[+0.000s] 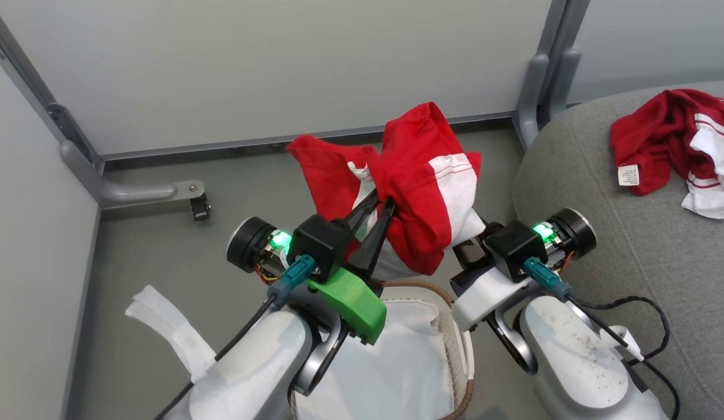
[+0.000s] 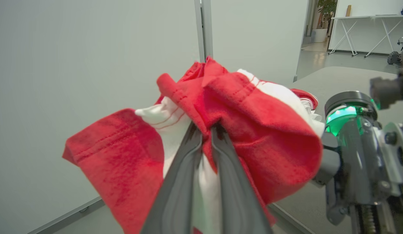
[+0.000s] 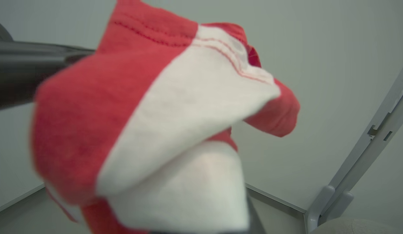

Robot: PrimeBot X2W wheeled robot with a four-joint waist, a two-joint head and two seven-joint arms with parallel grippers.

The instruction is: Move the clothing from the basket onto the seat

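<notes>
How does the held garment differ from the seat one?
The held garment hangs bunched above the basket, pinched by the left gripper; the seat garment lies loose on the seat. The seat garment shows a white tag; the held garment shows none. Both are red and white.

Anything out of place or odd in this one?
Nothing damaged or spilled. The red garment pinched by the left gripper is a crumpled wad, and a white fabric strip hangs loose from the left arm's cover.
</notes>
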